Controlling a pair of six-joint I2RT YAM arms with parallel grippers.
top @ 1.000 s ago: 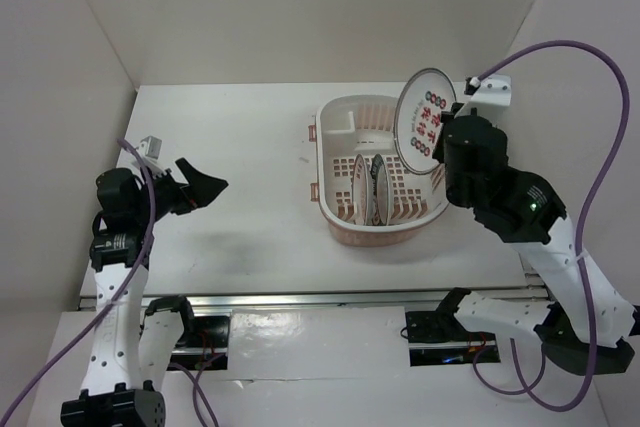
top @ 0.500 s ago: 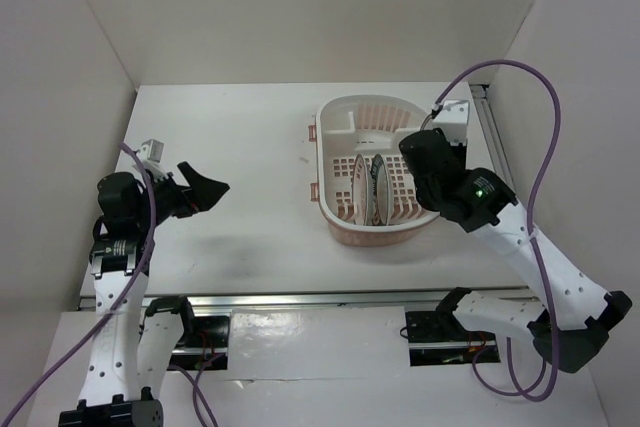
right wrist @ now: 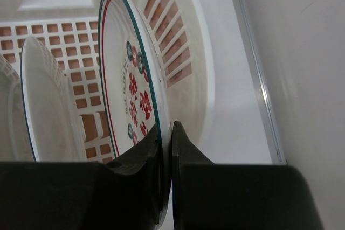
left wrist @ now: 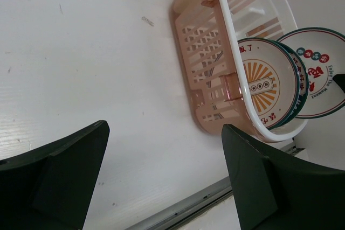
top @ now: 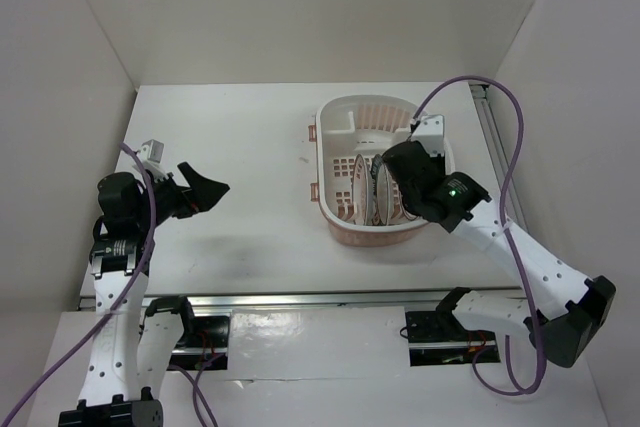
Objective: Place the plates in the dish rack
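Bright, even, diffuse light; faint soft shadows on table (top: 250, 137); wrist-view foregrounds dark, soft.

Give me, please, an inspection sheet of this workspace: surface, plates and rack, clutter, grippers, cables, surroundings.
Surface: white table, a few faint scuffs.
Job's things: the pink dish rack holds the sunburst plate and the dark-rimmed plate on edge; the red-marked plate is being lowered into the rack too, gripped by its rim.
Clutter: nothing seen.
Grippers: right gripper shut on the red-marked plate; left gripper open and empty, above bare table.
Cables: right purple cable arcs over its arm; left purple cable runs along its arm.
Surroundings: white walls; metal rail at the near edge.
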